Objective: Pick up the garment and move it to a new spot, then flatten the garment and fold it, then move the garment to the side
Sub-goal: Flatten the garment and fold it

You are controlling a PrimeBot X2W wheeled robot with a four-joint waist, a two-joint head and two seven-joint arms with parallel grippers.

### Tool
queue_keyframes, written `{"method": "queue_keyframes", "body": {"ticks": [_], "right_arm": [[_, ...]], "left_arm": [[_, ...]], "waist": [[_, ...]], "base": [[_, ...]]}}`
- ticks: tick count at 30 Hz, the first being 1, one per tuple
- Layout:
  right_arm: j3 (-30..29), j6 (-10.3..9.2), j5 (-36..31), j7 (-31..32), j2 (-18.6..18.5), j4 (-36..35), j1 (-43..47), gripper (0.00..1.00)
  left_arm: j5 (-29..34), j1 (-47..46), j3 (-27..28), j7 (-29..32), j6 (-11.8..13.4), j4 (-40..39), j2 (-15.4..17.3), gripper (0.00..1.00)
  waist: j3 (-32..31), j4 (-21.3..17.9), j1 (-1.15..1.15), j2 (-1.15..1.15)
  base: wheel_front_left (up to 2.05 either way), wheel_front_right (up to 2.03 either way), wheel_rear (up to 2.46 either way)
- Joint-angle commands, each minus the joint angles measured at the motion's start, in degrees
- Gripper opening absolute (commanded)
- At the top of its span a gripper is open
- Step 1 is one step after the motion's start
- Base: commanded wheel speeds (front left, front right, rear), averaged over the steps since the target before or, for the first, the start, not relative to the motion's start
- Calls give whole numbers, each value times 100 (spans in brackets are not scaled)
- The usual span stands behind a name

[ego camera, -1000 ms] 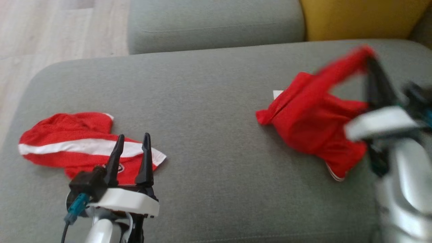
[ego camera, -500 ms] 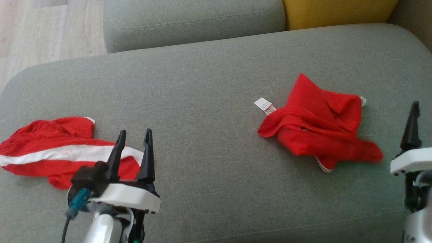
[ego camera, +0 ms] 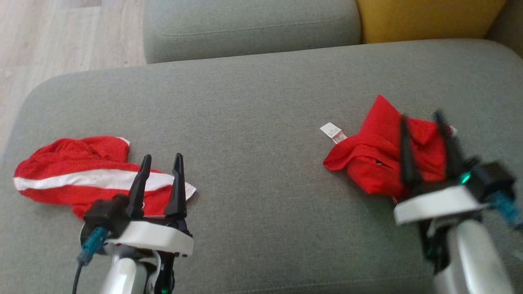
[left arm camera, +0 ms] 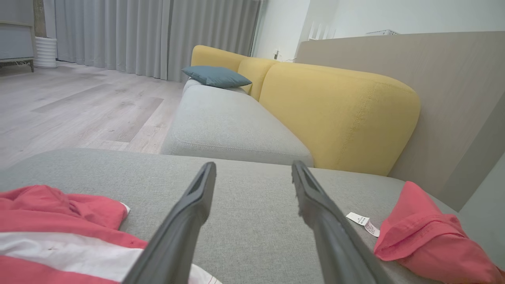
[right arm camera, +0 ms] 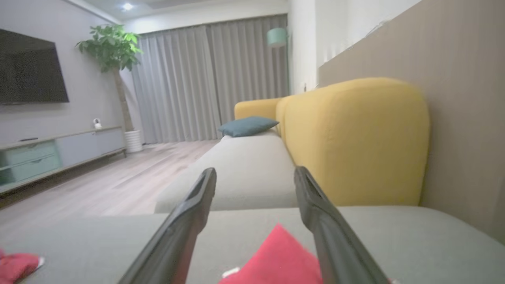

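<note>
The right pincer (ego camera: 421,115) has let go of the red garment (ego camera: 367,163) and hovers over it, jaws wide and empty. The garment lies crumpled on the sofa (ego camera: 261,102) at 3 o'clock, moved but not yet flattened. The left pincer (ego camera: 162,156), also wide, waits at 7 o'clock.

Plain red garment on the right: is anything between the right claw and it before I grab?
Nothing visible stands in the way. The right claw hangs open just above the plain red garment, whose raised peak shows between its fingers in the right wrist view. The white label lies off to the side, clear of the approach.
</note>
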Motion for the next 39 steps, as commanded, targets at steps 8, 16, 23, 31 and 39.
{"method": "queue_keyframes", "body": {"ticks": [8, 16, 23, 31, 39], "right_arm": [[682, -4, -149, -9, -32, 89, 282, 100], [643, -4, -1098, 522, -32, 463, -223, 100], [546, -4, -1641, 1075, -31, 1176, -685, 100], [-134, -4, -2626, 1572, -31, 1990, -1116, 100], [-779, -4, -3260, 1836, -31, 2271, -1210, 100]], "left_arm": [[45, -168, 148, -29, -31, -236, 12, 100], [35, -165, 78, -29, -34, -203, 12, 100], [14, -206, -18, -29, -25, -163, 12, 100], [-10, -279, -90, -29, -30, -125, 11, 100], [-22, -345, -67, -29, -35, -121, 11, 100]], "waist": [[-40, 259, 0, 0], [-3, 539, 0, 0], [98, 786, 0, 0], [267, 1022, 0, 0], [425, 1077, 0, 0]], "base": [[0, 0, 0], [0, 0, 0], [0, 0, 0], [0, 0, 0], [0, 0, 0]]}}
